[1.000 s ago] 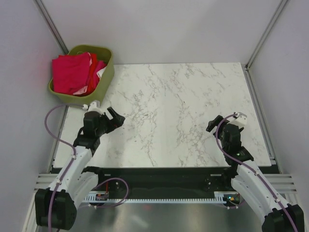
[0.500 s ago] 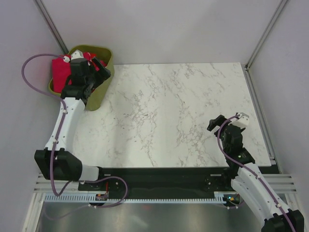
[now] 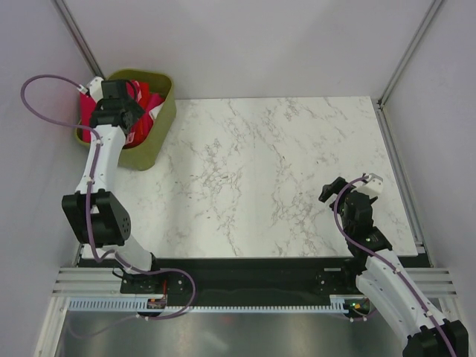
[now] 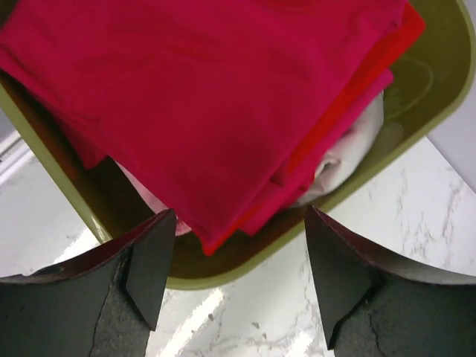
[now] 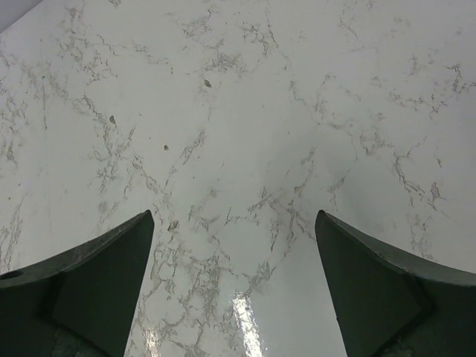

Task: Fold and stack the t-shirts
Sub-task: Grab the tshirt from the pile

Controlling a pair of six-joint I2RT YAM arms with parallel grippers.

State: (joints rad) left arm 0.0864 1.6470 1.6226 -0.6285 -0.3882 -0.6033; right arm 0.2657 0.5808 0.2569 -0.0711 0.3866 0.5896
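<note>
Top view: left end effector [image 3: 125, 110] over olive basket [image 3: 165, 111] at far-left corner of surface [image 3: 275, 163]; t-shirts [image 3: 140, 134] piled inside. Right end effector [image 3: 329, 190] above surface's right side.

Left wrist: fingers [image 4: 145, 260] well apart, nothing gripped; crimson t-shirt [image 4: 193, 97] tops the pile beneath.

Right wrist: fingers [image 5: 89, 282] spread wide, holding nothing, marble below.
</note>
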